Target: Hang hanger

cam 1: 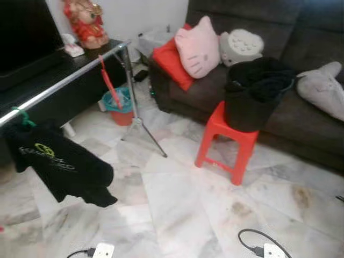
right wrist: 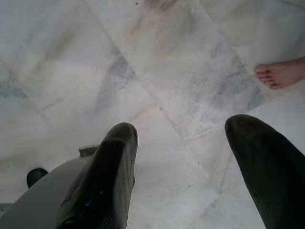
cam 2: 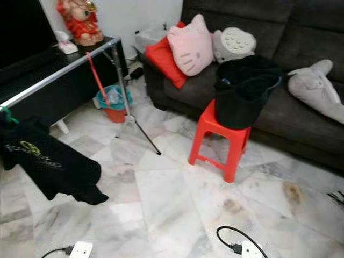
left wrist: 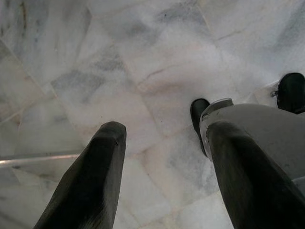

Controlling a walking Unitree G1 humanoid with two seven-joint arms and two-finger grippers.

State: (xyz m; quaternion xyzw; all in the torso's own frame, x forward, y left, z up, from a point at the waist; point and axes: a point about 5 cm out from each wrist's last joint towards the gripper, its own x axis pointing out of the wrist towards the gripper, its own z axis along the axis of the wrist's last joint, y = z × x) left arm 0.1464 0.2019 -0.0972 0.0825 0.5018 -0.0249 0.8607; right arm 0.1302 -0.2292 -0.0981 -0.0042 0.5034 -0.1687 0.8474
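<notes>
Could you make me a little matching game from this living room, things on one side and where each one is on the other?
Things:
1. black T-shirt
2. black basket of clothes
3. pink cat cushion
4. teal and red bin

Places:
A. on the dark sofa
B. on the red stool
C. hanging from the metal rail
D. on the floor beside the rail's tripod leg

Pairs: 1-C, 2-B, 3-A, 4-D
</notes>
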